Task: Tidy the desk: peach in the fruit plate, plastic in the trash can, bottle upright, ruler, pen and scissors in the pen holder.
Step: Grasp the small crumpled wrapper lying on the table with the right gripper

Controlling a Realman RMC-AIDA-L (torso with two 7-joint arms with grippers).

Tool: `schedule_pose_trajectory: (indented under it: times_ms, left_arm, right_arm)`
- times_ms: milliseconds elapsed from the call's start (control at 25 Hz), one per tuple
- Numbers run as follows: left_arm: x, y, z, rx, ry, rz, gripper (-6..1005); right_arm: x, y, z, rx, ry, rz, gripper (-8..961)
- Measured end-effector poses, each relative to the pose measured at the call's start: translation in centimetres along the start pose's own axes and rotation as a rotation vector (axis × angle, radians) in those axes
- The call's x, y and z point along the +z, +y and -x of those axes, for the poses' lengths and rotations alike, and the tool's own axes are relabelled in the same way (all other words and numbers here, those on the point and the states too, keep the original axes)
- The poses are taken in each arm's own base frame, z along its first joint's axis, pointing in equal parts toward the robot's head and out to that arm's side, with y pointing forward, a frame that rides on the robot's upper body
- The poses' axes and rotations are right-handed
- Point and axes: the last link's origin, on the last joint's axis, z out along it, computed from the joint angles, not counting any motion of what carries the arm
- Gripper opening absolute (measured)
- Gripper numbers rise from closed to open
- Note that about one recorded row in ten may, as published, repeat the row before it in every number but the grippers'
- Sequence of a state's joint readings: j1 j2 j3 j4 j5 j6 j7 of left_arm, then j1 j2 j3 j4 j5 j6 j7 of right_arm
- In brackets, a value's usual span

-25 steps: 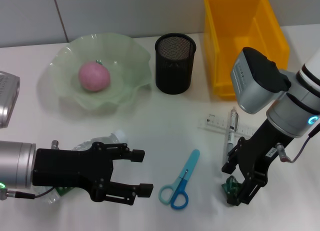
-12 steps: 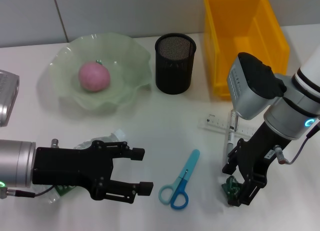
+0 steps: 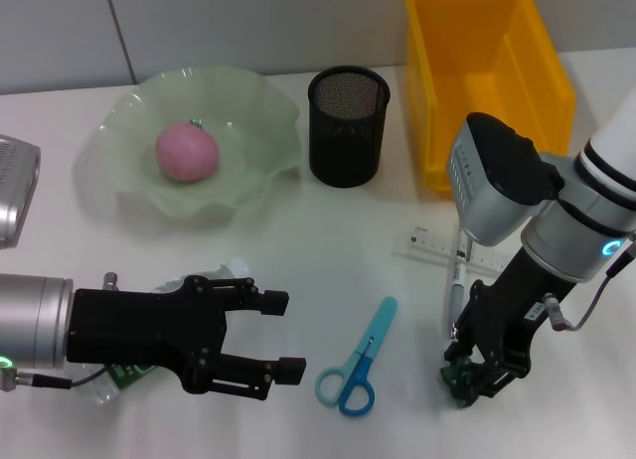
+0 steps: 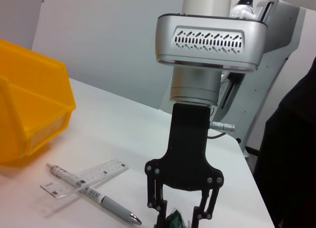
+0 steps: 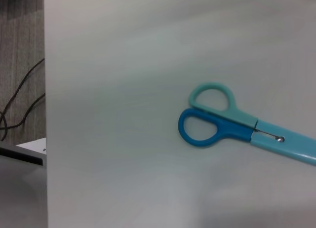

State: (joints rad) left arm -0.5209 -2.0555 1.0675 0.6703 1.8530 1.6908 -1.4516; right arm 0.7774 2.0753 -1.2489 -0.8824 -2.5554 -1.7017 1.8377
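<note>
The pink peach (image 3: 187,151) lies in the green fruit plate (image 3: 260,166). My right gripper (image 3: 465,378) is low over the table at the front right, shut on a small piece of green plastic (image 3: 454,373); the left wrist view shows this gripper (image 4: 180,215) pinching the plastic (image 4: 174,221). The pen (image 3: 456,283) lies across the clear ruler (image 3: 429,247) just behind it. Blue scissors (image 3: 356,364) lie flat between the arms. My left gripper (image 3: 281,338) is open, lying sideways above the clear bottle (image 3: 212,276), which is on its side and largely hidden.
A black mesh pen holder (image 3: 348,126) stands at the back centre. To its right is a yellow bin (image 3: 487,72). A grey device (image 3: 15,191) sits at the left edge. The right wrist view shows the scissors (image 5: 232,127) near the table's front edge.
My right arm has shifted slightly left and down, the green plastic staying between its fingers. The left gripper and the other objects have not moved.
</note>
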Motion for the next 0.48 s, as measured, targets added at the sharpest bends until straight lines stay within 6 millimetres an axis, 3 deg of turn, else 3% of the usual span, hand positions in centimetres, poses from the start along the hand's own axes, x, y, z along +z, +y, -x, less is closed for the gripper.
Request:
schedule_pose_trajectory:
  times_ms: [200,480]
  left_arm:
    - [0.0,-0.02,-0.04,0.002,0.0,0.0,860]
    - [0.01,-0.02,-0.03,0.002,0.0,0.0,860]
  right_arm:
    - [0.0,-0.02,0.03,-0.002,0.003,-0.001,409]
    - [-0.05,-0.06,0.09,-0.003,0.001,-0.004,334]
